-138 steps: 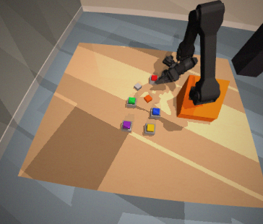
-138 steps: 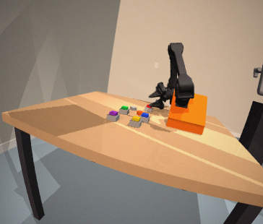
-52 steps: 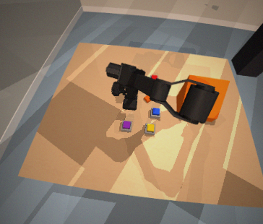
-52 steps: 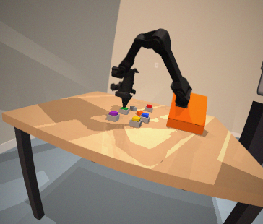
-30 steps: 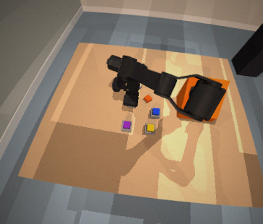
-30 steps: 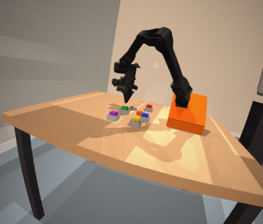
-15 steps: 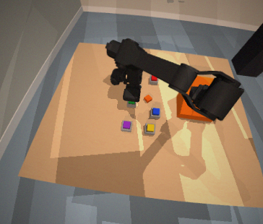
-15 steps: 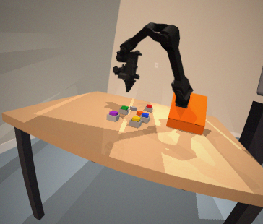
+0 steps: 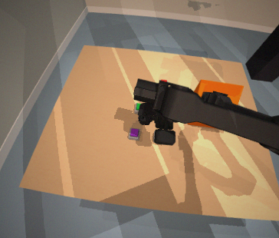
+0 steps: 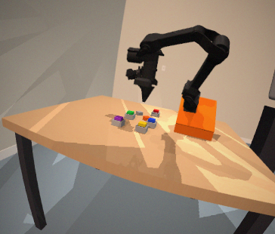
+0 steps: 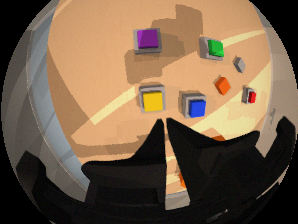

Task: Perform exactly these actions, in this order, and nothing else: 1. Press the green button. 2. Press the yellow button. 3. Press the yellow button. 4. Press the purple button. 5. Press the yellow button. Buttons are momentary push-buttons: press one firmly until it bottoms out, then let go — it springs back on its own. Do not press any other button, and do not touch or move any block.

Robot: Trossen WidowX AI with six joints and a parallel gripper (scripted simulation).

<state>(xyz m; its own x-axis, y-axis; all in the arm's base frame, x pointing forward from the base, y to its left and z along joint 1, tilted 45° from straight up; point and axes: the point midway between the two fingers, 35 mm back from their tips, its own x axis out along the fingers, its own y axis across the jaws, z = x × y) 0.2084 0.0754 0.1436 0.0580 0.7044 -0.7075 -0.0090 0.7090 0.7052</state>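
Several small buttons on grey bases sit together mid-table. The green button (image 9: pixel 138 106) (image 10: pixel 130 112) (image 11: pixel 214 47) is at the back. The purple button (image 9: pixel 134 133) (image 10: pixel 118 118) (image 11: pixel 147 39) is to its left. The yellow button (image 10: pixel 143 123) (image 11: pixel 152 100) sits beside the blue button (image 10: pixel 152 120) (image 11: pixel 196 107); the arm hides both in the top view. My gripper (image 10: pixel 145 99) (image 11: pixel 163 122) is shut and empty. It hangs high above the button group and touches nothing. In the wrist view its tips point between the yellow and blue buttons.
An orange block (image 10: pixel 146 118) (image 11: pixel 222 84), a red button (image 10: pixel 156 111) (image 11: pixel 252 96) and a small grey block (image 10: pixel 139 112) (image 11: pixel 240 64) lie close by. The arm's orange base (image 9: pixel 219 92) (image 10: pixel 197 118) stands at the table's right. The wooden table (image 9: pixel 96 169) (image 10: pixel 95 147) has edges all round.
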